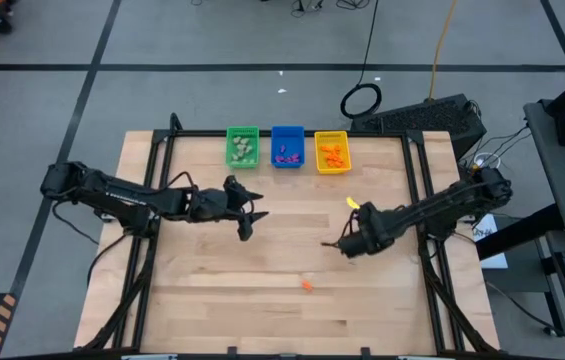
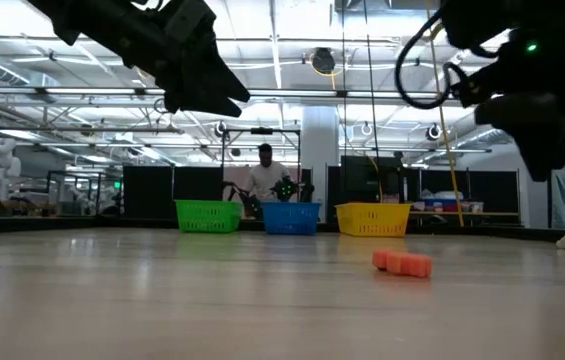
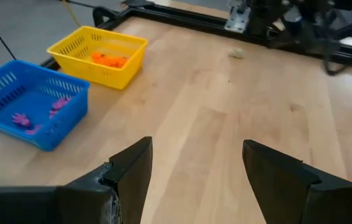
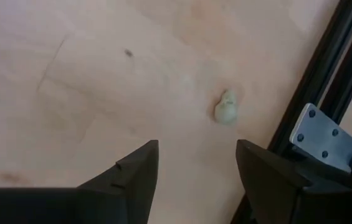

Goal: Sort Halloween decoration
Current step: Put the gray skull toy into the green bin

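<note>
Left pincer (image 1: 250, 222) hung open and empty mid-desk. Orange trinket (image 1: 307, 285) lay loose further right, near the front edge; judged light, rigid, best pinched across its middle. Right pincer (image 4: 194, 171) stood open over a pale trinket (image 4: 226, 107).

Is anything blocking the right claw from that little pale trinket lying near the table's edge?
Nothing visible does. The right gripper hangs over bare wood with its jaws open, and the pale trinket lies just ahead of them in the right wrist view, beside the black frame rail but apart from it.
</note>
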Controlling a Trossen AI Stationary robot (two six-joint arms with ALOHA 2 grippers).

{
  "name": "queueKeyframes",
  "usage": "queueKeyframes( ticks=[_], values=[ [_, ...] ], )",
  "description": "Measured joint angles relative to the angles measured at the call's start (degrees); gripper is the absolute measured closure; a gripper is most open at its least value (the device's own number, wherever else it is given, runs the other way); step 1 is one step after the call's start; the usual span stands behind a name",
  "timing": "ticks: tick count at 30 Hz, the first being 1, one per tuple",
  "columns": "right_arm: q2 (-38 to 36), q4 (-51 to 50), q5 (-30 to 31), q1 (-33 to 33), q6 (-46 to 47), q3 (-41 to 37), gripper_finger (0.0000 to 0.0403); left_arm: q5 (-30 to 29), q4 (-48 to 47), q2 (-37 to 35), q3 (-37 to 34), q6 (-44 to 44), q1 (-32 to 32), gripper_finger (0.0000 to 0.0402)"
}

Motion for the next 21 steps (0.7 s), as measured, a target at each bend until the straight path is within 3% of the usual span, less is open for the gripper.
queueKeyframes(
  ticks=[10,21],
  values=[
    [-0.3,4.1,1.8,-8.3,-4.9,-6.5,0.0195,-1.6,1.1,0.0,-0.8,1.4,-2.4,0.0153],
    [-0.3,14.5,1.4,-10.3,-5.7,-17.9,0.0195,-1.6,3.8,0.0,-0.8,2.8,-2.6,0.0153]
  ],
)
